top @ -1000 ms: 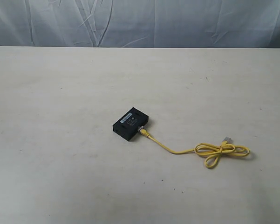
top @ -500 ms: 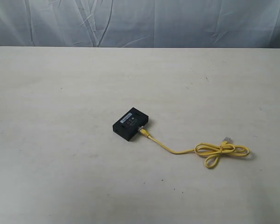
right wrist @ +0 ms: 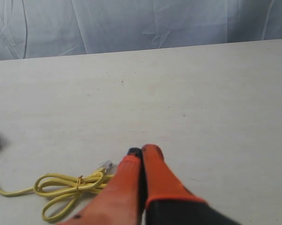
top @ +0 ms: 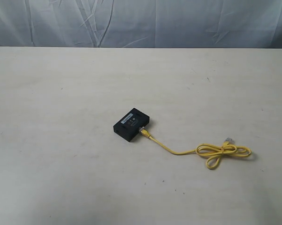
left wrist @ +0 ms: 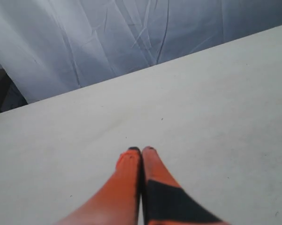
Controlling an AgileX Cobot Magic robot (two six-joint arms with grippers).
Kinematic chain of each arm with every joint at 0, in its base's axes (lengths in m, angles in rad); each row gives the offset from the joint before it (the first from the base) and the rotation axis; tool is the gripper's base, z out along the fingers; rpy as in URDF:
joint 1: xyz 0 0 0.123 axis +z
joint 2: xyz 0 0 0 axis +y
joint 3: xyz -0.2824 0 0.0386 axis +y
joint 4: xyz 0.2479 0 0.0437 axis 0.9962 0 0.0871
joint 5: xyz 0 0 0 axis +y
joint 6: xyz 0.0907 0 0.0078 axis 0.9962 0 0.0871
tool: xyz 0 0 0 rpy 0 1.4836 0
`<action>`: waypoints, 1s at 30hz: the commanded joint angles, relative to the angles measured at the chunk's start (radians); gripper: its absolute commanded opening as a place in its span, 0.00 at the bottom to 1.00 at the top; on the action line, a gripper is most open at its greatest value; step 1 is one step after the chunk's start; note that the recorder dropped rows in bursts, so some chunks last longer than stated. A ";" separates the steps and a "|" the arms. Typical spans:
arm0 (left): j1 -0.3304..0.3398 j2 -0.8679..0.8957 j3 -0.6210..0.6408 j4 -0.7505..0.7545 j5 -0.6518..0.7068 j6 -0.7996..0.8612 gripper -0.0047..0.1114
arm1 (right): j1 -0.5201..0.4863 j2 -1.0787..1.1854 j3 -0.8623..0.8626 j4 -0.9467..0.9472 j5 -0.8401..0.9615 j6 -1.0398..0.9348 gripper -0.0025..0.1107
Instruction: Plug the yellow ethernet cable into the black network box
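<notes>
My left gripper (left wrist: 141,150) and right gripper (right wrist: 141,152) are pinched together, empty. The yellow ethernet cable (right wrist: 78,183) meets the black network box (top: 131,124) at one end, its bow well apart; snagging that bow could yank the plug loose

The left gripper (left wrist: 141,150) has tapered orange fingers (left wrist: 126,180) with black tips. The right gripper (right wrist: 141,151) looks alike, black toward the base.

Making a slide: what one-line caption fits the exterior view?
Yellow cable runs from the black box's side to a loose bow on the pale table.
</notes>
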 commanded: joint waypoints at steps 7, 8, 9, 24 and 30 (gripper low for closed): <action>0.004 -0.416 0.239 0.002 -0.045 -0.009 0.04 | -0.006 -0.006 0.005 0.003 -0.012 -0.004 0.02; 0.004 -0.435 0.239 0.018 0.002 -0.009 0.04 | -0.006 -0.006 0.005 0.003 -0.012 -0.004 0.02; 0.004 -0.435 0.239 0.033 0.030 -0.009 0.04 | -0.006 -0.006 0.005 0.003 -0.012 -0.004 0.02; 0.004 -0.435 0.239 0.072 0.052 -0.082 0.04 | -0.006 -0.006 0.005 0.003 -0.012 -0.004 0.02; 0.004 -0.435 0.239 0.164 0.052 -0.283 0.04 | -0.006 -0.006 0.005 0.006 -0.010 -0.004 0.02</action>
